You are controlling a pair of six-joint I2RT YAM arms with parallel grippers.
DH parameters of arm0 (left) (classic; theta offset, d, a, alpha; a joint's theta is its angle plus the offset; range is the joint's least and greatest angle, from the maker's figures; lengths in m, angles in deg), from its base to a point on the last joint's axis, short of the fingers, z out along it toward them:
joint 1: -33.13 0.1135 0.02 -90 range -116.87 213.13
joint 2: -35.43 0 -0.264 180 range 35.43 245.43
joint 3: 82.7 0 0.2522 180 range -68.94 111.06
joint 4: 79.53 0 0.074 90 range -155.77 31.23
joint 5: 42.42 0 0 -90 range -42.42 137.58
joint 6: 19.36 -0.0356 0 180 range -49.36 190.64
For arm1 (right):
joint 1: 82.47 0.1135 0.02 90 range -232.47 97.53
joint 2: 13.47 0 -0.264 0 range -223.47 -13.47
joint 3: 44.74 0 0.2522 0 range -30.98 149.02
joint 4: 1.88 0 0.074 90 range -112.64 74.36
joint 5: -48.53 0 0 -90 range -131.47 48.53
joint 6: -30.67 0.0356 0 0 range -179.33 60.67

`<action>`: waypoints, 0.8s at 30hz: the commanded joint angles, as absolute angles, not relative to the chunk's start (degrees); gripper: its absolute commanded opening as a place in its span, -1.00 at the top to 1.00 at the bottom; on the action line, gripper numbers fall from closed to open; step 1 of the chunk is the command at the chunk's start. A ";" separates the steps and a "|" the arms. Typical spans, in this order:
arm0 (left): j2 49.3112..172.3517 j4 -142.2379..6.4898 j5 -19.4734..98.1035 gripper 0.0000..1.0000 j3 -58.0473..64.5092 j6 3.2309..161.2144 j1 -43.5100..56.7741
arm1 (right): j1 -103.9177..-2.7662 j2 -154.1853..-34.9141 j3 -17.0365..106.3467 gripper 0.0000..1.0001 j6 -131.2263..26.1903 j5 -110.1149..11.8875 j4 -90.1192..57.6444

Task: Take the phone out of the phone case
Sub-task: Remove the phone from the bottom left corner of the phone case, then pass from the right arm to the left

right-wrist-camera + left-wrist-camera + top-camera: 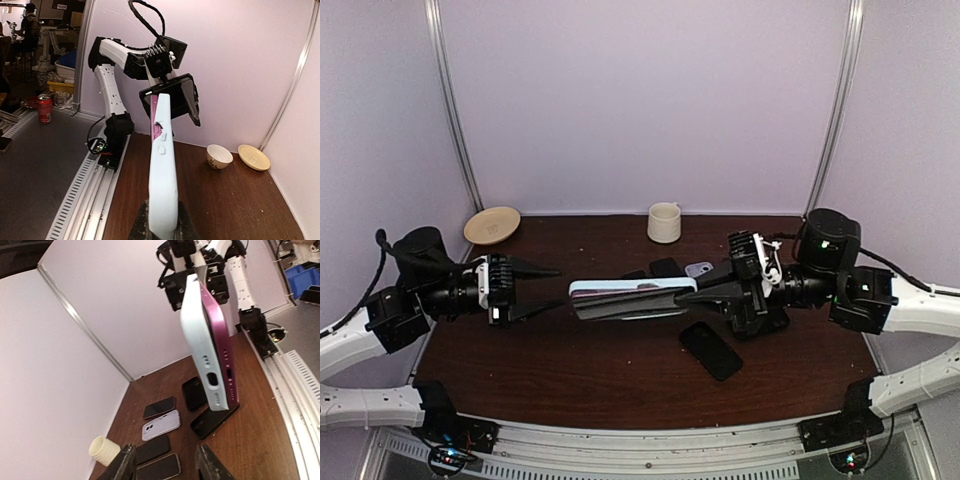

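Observation:
A magenta phone (220, 325) sits in a pale blue-white case (630, 292), partly peeled out at one end. My right gripper (705, 292) is shut on the case's right end and holds it level above the table; in the right wrist view the case (164, 175) stands edge-on between the jaws with the phone's pink edge (154, 107) showing at the far end. My left gripper (552, 290) is open, just left of the case's free end, not touching it. In the left wrist view its fingertips (125, 465) frame the table below the hanging case (200, 340).
Several loose phones and cases lie on the brown table: a black phone (710, 350) at front centre, a white case (161, 425), dark phones (160, 407). A cream cup (664, 222) and a tan plate (492, 225) stand at the back.

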State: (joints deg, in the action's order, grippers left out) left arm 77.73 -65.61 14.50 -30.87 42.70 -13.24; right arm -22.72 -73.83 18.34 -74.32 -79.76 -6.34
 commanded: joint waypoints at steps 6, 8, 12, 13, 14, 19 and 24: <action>74.79 -71.22 12.93 0.14 -33.16 40.83 -13.00 | -22.66 -71.14 17.43 1.00 -81.42 -63.78 -5.32; 75.13 -71.67 8.80 0.14 -33.17 42.01 -13.00 | -22.70 -71.34 18.10 1.00 -83.06 -64.76 -6.63; 76.87 -72.33 -1.11 0.16 -32.74 44.77 -13.01 | -22.67 -71.48 19.14 1.00 -84.97 -68.57 -8.60; 77.29 -73.04 -3.00 0.16 -32.73 45.83 -13.00 | -22.62 -71.48 19.26 1.00 -85.40 -69.94 -8.81; 77.79 -73.91 -4.46 0.16 -32.73 46.89 -12.99 | -22.62 -71.48 19.36 1.00 -85.62 -71.09 -8.87; 79.57 -75.93 -8.25 0.26 -32.73 49.80 -13.01 | -22.53 -71.93 21.03 1.00 -86.76 -74.52 -10.26; 80.30 -76.80 -11.27 0.32 -32.73 51.19 -13.01 | -22.44 -72.87 22.10 1.00 -86.79 -77.67 -9.10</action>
